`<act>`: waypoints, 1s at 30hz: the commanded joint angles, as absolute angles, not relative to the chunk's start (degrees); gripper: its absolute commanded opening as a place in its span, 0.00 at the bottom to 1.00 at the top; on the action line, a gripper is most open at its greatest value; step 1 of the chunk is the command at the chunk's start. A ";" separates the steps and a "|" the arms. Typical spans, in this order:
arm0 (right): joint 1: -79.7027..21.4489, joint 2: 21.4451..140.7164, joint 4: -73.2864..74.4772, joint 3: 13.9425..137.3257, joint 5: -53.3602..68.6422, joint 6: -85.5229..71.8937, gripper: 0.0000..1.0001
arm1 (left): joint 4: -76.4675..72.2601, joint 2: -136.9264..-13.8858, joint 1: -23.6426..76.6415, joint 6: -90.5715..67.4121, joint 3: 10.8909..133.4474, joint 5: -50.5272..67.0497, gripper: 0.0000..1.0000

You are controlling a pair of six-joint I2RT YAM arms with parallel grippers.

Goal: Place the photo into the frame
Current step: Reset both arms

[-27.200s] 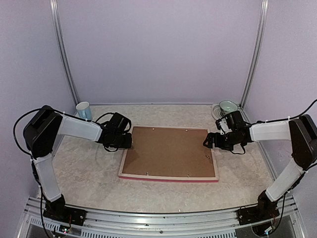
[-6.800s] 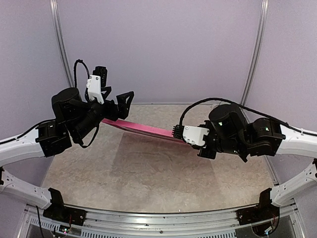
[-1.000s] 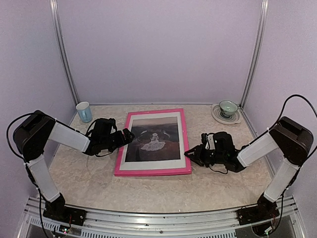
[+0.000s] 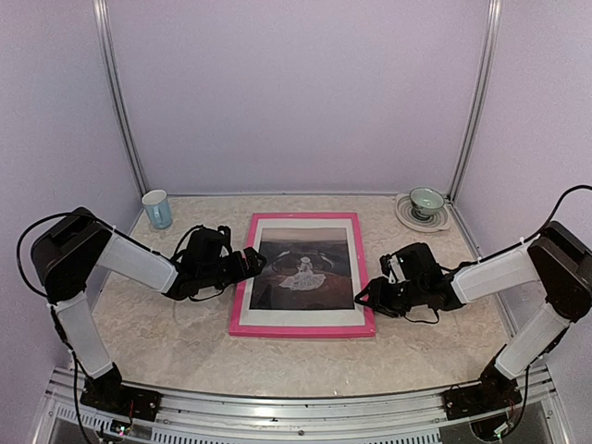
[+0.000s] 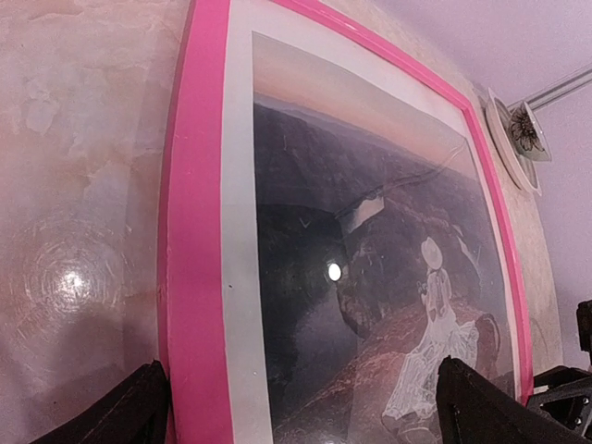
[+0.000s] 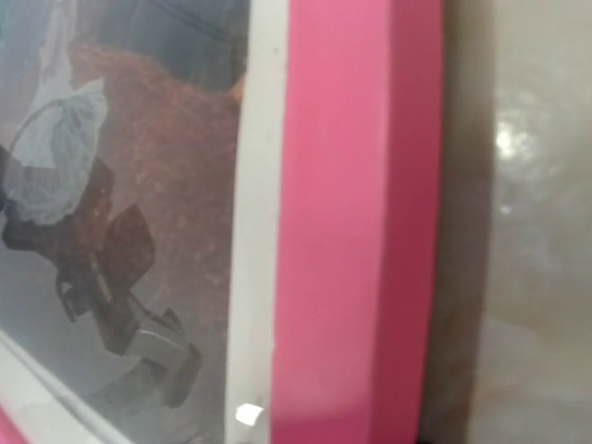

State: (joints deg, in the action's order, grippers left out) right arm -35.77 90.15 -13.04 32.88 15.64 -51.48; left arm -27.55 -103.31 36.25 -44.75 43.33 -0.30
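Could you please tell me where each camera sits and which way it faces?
Top external: high behind the arm bases, looking down on the table; both arms show, left end effector and right end effector flanking the frame.
Left wrist: low at the frame's left rail, looking across the photo toward the saucer; fingers at the bottom corners.
Right wrist: close against the frame's right rail; no fingers clearly visible.
Shared: all views show frame and photo.

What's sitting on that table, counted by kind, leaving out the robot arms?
Frames: 1, the pink frame
Photos: 1, the photo inside it
Cups: 2, the blue cup and the teacup
Saucers: 1, the saucer
Total: 5
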 commanded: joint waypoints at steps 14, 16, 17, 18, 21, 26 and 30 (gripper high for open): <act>-36.28 88.64 -5.50 37.91 11.46 -44.24 0.70 | -26.86 -102.25 37.97 -46.08 43.14 3.74 0.99; -36.30 88.91 -4.16 38.56 11.43 -43.44 0.71 | -26.88 -102.10 37.38 -46.20 42.78 3.53 0.99; -36.28 89.06 -3.68 38.80 11.49 -43.08 0.71 | -26.89 -101.98 37.07 -46.28 42.58 3.55 0.99; -36.25 89.16 -3.39 38.87 11.60 -42.88 0.71 | -26.96 -101.76 36.76 -46.23 42.42 3.45 0.99; -36.44 89.17 -2.79 38.94 11.53 -42.33 0.72 | -26.87 -101.22 36.00 -45.99 42.19 3.07 0.99; -37.63 89.96 -0.54 40.28 11.12 -40.33 0.73 | -26.79 -100.72 35.08 -45.57 42.49 3.07 0.99; -38.14 89.54 2.76 41.73 7.57 -38.89 0.75 | -26.88 -101.06 34.90 -45.61 42.87 3.40 0.99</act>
State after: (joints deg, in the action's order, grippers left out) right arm -37.12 89.91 -0.75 39.40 10.68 -41.34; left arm -27.40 -102.45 35.31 -45.84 42.70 2.63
